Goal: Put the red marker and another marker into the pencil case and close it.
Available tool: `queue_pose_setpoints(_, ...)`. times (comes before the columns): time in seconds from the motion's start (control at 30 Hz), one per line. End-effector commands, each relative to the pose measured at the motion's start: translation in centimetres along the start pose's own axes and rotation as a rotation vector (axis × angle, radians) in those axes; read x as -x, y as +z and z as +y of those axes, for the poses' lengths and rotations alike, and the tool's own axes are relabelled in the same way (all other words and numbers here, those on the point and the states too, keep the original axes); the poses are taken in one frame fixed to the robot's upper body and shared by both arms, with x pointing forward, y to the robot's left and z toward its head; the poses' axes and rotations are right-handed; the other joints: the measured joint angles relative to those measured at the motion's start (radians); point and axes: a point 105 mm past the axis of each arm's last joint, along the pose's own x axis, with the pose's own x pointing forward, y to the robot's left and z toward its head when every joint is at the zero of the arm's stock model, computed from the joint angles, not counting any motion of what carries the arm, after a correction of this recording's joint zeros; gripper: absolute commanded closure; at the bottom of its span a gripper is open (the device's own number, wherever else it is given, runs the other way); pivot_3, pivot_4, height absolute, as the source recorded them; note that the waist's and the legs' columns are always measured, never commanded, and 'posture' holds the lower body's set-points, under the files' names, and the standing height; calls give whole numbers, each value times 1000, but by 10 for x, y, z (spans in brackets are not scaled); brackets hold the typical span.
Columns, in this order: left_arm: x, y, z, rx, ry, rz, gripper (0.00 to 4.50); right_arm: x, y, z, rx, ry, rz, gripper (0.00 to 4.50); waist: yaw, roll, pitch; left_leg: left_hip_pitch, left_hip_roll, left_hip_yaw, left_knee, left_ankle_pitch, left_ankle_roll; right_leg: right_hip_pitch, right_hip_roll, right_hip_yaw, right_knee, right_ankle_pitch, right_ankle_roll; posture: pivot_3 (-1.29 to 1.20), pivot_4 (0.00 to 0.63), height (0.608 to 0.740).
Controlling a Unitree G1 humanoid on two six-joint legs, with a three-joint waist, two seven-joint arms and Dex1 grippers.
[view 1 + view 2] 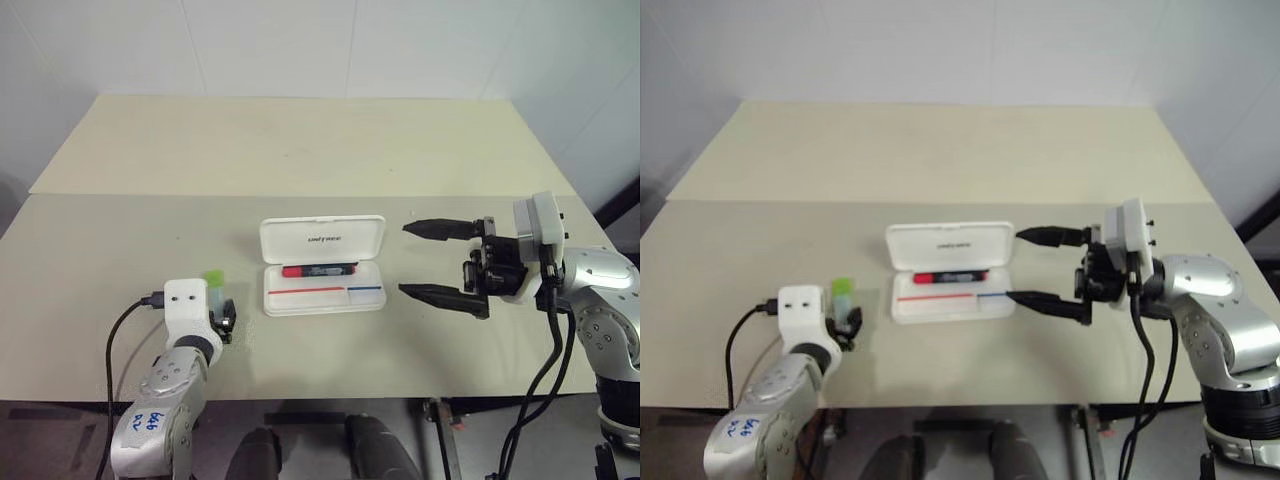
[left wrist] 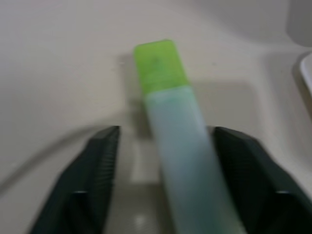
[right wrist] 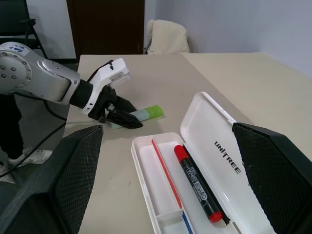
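The white pencil case (image 1: 322, 302) lies open at the table's middle, its lid (image 1: 322, 238) folded back. The red marker (image 1: 320, 269) lies inside the tray, above the red and blue stripes. The green highlighter (image 1: 214, 277) lies on the table left of the case, bright cap pointing away from me. My left gripper (image 2: 165, 131) straddles its pale body (image 2: 180, 161), one black finger on each side with a narrow gap showing. My right gripper (image 1: 403, 259) hovers open just right of the case, pointing left, holding nothing.
A black cable (image 1: 118, 340) loops from the left wrist over the table's front left. The beige table (image 1: 300, 150) extends far behind the case. A wall stands at the back. A seam (image 1: 120, 194) crosses the tabletop.
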Motion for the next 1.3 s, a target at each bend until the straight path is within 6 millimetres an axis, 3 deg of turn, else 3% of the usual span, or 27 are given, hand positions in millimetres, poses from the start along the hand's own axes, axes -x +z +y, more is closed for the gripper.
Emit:
queue_pose_setpoints(0.03,-3,-21,9,-4,51,118,2802,-1,8,4,43,2,-13,0,0,1,0,0,0,0,0,0,0,0,0,0,0,0,0,0,150,740)
queue_pose_setpoints(0.1,-5,-21,12,-7,67,124,3410,0,8,4,43,-4,-11,0,0,1,-1,0,0,0,0,0,0,0,0,0,0,0,0,0,150,740)
queue_pose_setpoints(0.27,-8,-18,20,-18,103,124,3426,3,7,3,45,-18,-5,0,0,1,-1,0,0,0,0,0,1,0,0,0,0,0,-1,0,150,740)
queue_pose_setpoints(0.4,-12,-3,27,-50,106,54,3426,6,7,3,46,-29,2,0,-4,1,0,1,0,0,0,2,2,0,1,2,0,-1,-5,0,150,740)
queue_pose_setpoints(0.57,-3,66,17,-93,-224,-342,3426,10,5,-2,57,-51,15,0,-6,-6,4,0,0,-1,-1,6,3,-4,5,7,-1,0,-16,0,150,740)
queue_pose_setpoints(0.7,17,87,3,-163,-542,-448,3426,10,4,-2,63,-63,11,0,-4,-7,5,-2,-1,2,-2,6,0,-4,2,7,-5,1,-16,0,150,740)
queue_pose_setpoints(0.97,48,104,-13,-438,-1035,-415,3426,12,1,1,74,-103,15,0,1,-6,6,-6,1,0,-6,-3,-2,-6,0,3,-9,5,-2,0,150,740)
queue_pose_setpoints(1.1,61,104,-24,-569,-1230,-382,3426,15,1,2,86,-128,22,0,8,-6,6,-6,1,-1,-12,-5,-4,-8,0,1,-10,2,-3,0,150,740)
queue_pose_setpoints(1.3,48,91,-33,-791,-1345,-307,3426,20,-2,6,89,-159,42,0,22,-3,7,-6,1,-1,-18,-5,-4,-12,1,0,-9,-1,-4,0,150,740)
